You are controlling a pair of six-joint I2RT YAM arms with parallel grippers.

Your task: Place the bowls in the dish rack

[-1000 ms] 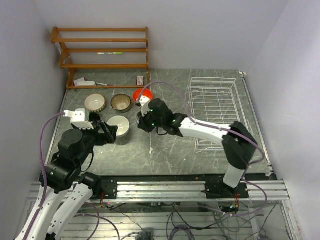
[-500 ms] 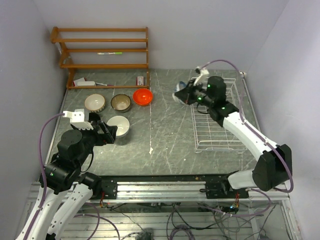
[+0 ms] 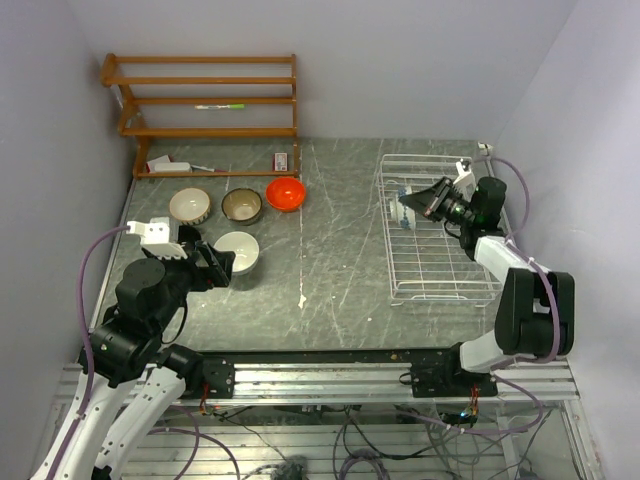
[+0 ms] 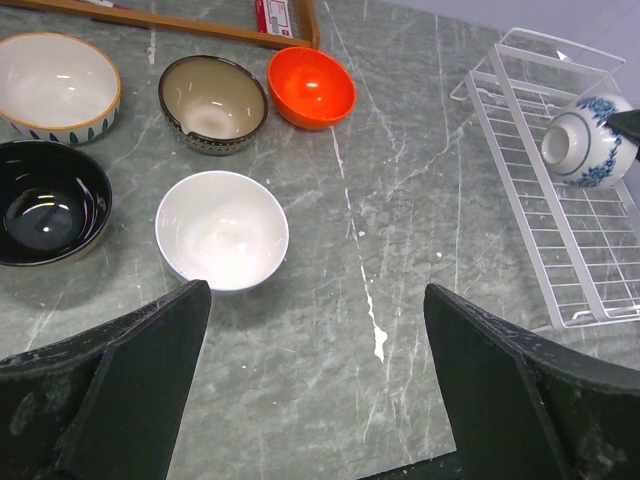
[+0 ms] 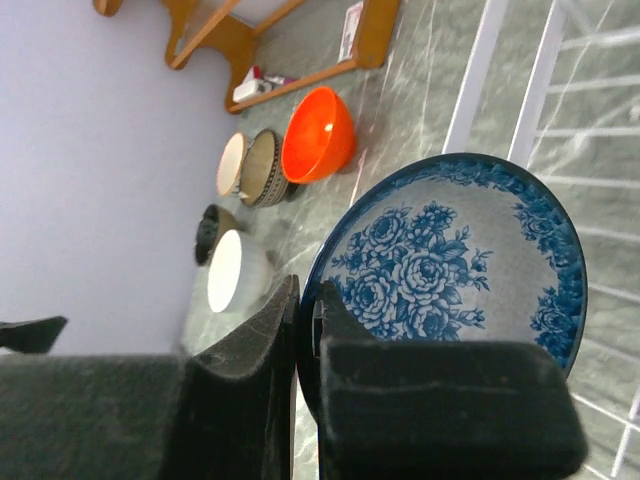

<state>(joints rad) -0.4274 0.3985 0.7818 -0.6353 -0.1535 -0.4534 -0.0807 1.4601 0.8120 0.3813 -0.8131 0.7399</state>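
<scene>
From above, the right end effector (image 3: 414, 200) grips the blue-and-white patterned ceramic bowl (image 3: 403, 193) over the far-left part of the white wire dish rack (image 3: 440, 262). Half a second earlier it was short of the rack. Loading is under way; lowering and release should follow.

Left wrist: the left end effector (image 4: 315, 292) gapes wide, empty, near the plain white bowl (image 4: 222, 228) on the surface (image 4: 400, 200).

Right wrist: fingers (image 5: 250, 350) pinch the patterned bowl's rim.
</scene>
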